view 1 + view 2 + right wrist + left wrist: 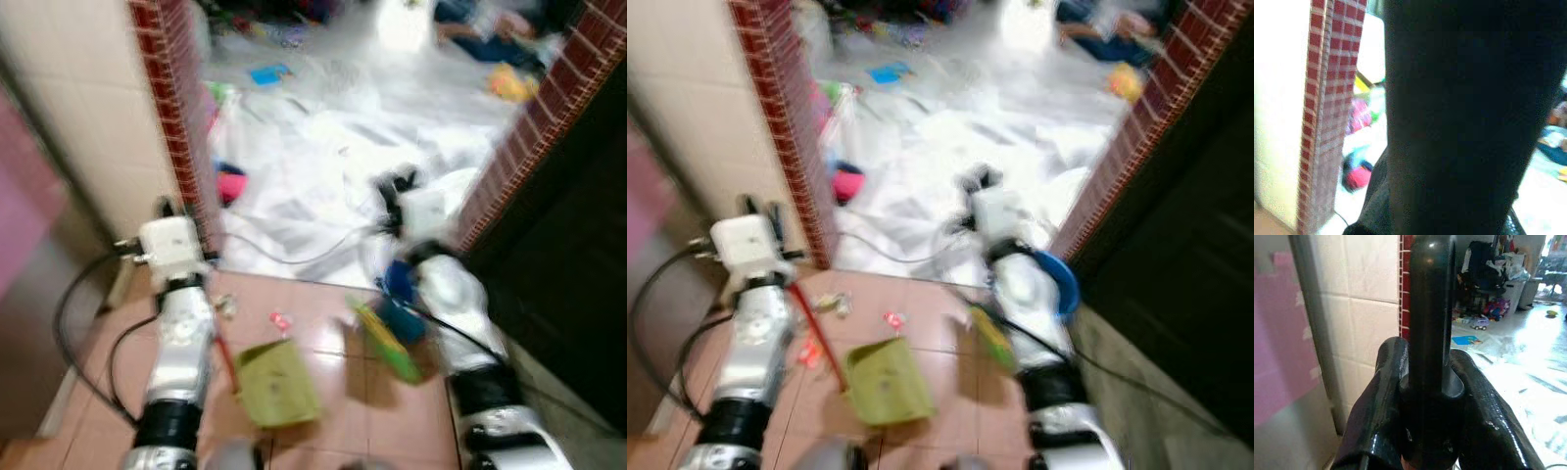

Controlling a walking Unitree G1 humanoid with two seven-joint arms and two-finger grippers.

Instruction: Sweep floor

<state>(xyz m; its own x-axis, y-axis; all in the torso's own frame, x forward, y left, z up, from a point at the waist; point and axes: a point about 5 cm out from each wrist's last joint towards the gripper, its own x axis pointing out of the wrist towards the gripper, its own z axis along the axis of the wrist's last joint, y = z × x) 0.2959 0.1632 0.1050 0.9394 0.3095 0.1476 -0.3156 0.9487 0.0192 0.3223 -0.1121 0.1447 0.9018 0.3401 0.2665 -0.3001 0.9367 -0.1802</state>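
My left gripper (1430,396) is shut on a red stick. In the eye views this gripper (165,210) is beside the left door post. Below the arm the red stick (818,333) runs down to a green dustpan (277,384) on the pinkish tiles. My right gripper (975,181) is in the doorway, and its own thick dark finger (1459,112) crosses its wrist view. A green broom head (387,343) hangs beside that arm. Small red and pale scraps (281,320) lie on the tiles ahead of the dustpan.
Red-tiled door posts stand left (181,127) and right (529,137). Beyond them is a white sheeted floor (323,157) strewn with toys, a pink object (230,184) and a thin cable (294,257). A blue round thing (1063,284) sits by the right post. The views are blurred.
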